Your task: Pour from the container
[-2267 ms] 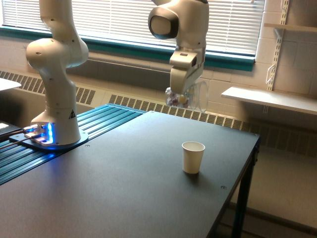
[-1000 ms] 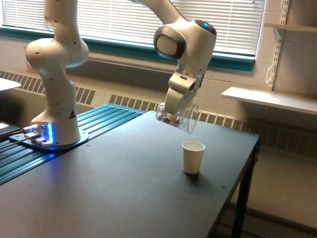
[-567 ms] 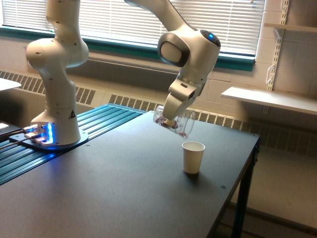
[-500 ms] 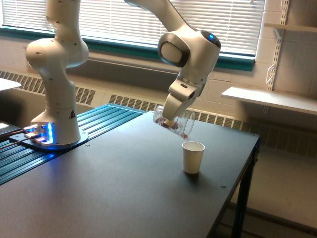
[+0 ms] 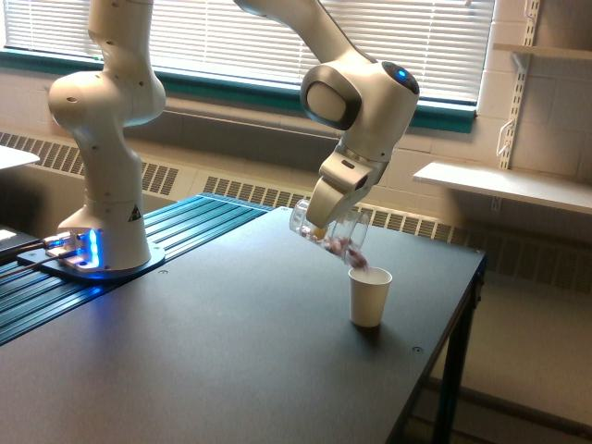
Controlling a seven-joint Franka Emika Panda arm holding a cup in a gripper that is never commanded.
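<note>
A dark matte table (image 5: 231,361) fills most of the exterior view, its right edge dropping off beside a black leg at the near right. At the exterior view's left, a strip of teal ribbed panel (image 5: 111,268) is seen along the table, and on it the white arm base (image 5: 102,236) is mounted, with blue lights glowing at its foot. Behind the table, a window with closed white blinds (image 5: 222,37) is framed by a teal sill, and a long radiator grille (image 5: 277,196) is run along the wall below it. A white wall shelf (image 5: 504,185) on metal brackets is fixed at the far right.

The arm is arched over from the left and bent down toward the right part of the table. The gripper (image 5: 319,225) is closed around the container (image 5: 331,237), a clear vessel that is held tilted steeply, its base up to the left and its thin rim down to the right. Small reddish-brown bits are gathered near the lowered rim. The rim is held just above the mouth of a small white paper cup (image 5: 370,296), which is stood upright on the table toward its right edge. Whether the rim touches the cup cannot be told. The container is kept clear of the table surface.
</note>
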